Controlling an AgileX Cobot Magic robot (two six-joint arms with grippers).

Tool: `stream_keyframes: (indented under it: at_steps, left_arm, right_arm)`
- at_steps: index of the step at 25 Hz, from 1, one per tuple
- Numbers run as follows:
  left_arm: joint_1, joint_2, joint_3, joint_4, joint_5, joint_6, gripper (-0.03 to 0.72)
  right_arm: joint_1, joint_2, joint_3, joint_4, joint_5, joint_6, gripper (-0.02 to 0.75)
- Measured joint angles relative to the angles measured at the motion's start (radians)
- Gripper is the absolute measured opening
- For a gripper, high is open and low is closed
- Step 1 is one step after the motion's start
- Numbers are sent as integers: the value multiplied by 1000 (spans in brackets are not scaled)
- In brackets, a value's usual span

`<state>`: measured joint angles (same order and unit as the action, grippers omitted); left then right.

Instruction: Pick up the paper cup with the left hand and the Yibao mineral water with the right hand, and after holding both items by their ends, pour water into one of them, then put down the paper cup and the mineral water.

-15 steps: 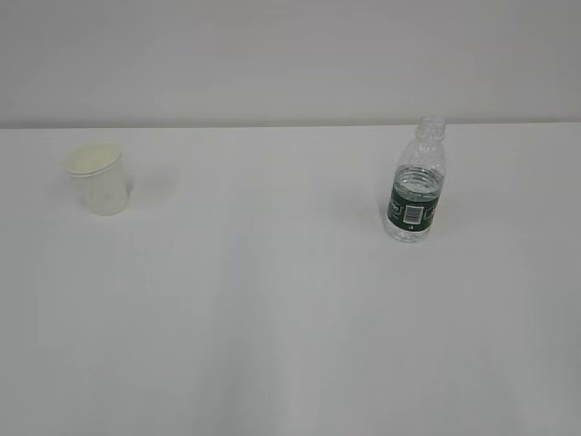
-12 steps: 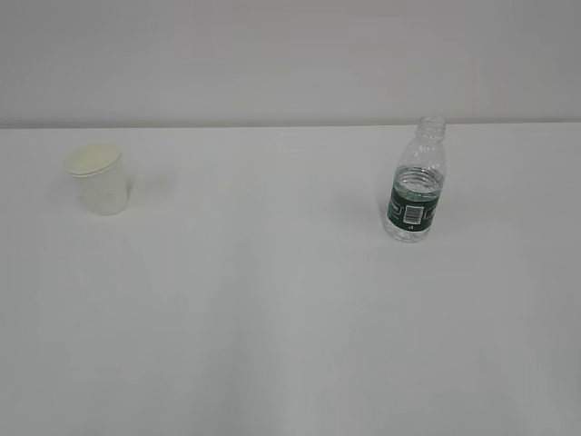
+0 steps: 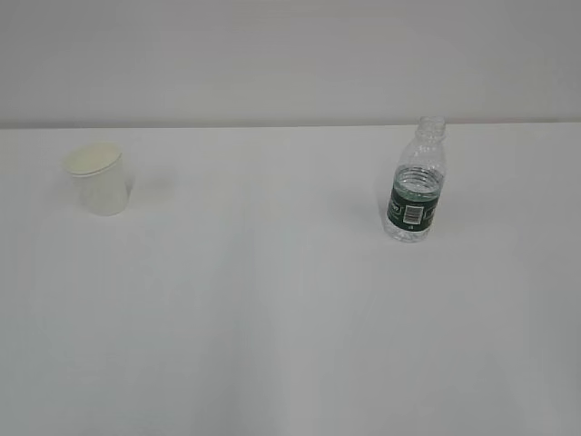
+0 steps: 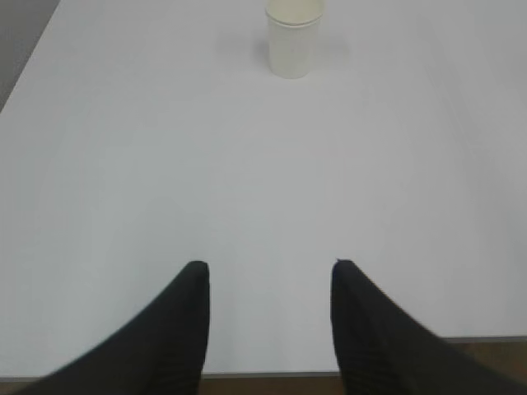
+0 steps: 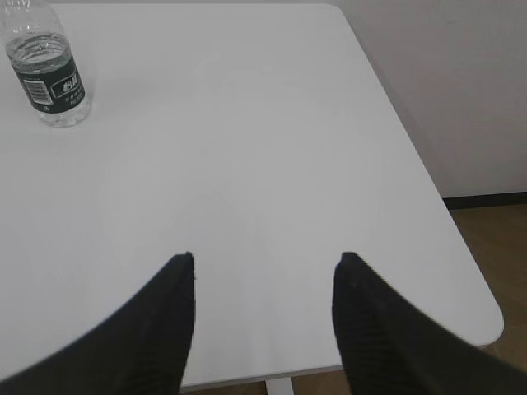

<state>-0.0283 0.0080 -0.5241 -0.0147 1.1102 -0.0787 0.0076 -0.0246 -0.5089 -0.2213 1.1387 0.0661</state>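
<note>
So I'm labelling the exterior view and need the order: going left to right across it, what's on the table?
paper cup → water bottle, both standing upright and far apart on the white table.

**White bench, two items on top**

A plain white bench [image 3: 272, 309] with a rounded corner is seen. The paper cup [image 3: 97, 178] is stood upright at far left. The Yibao mineral water [image 3: 417, 182] is stood upright at right, uncapped, well apart from the cup.
</note>
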Motion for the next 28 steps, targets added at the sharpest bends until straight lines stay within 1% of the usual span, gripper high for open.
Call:
stream_keyframes:
  at_steps: [28]
  left_arm:
    - [0,0,0,0,0,0,335]
  right_arm:
    - [0,0,0,0,0,0,412]
